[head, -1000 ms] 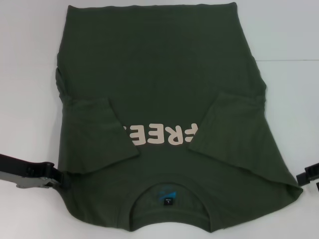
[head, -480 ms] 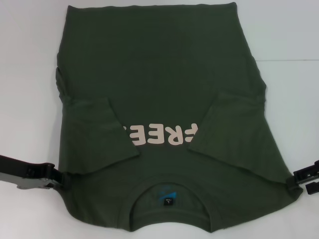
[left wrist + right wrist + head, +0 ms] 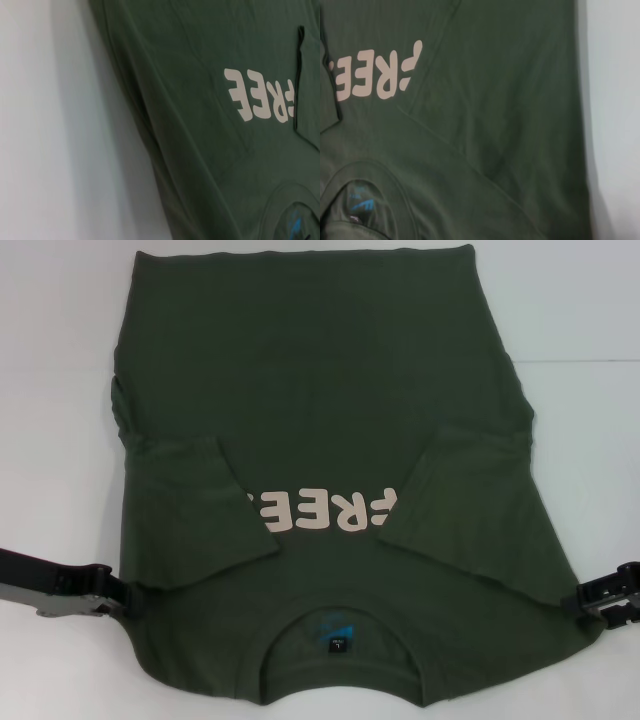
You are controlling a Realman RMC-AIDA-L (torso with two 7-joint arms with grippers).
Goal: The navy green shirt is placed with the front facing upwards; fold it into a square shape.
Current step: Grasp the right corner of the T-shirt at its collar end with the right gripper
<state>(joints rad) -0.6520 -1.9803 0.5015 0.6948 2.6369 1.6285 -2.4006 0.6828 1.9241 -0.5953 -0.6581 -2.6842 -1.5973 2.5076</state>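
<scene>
Head view, navy green shirt [image 3: 330,420] flat, left pincer [image 3: 118,597] and right pincer [image 3: 588,598] at shoulder edges, finger state unclear.

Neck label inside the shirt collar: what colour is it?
Blue, on the neck label of the green shirt; clearest in the head view.

navy green shirt [image 3: 330,380]: matt soft cloth | lettering [image 3: 320,512]: smooth matt print | table [image 3: 50,360]: smooth white
</scene>
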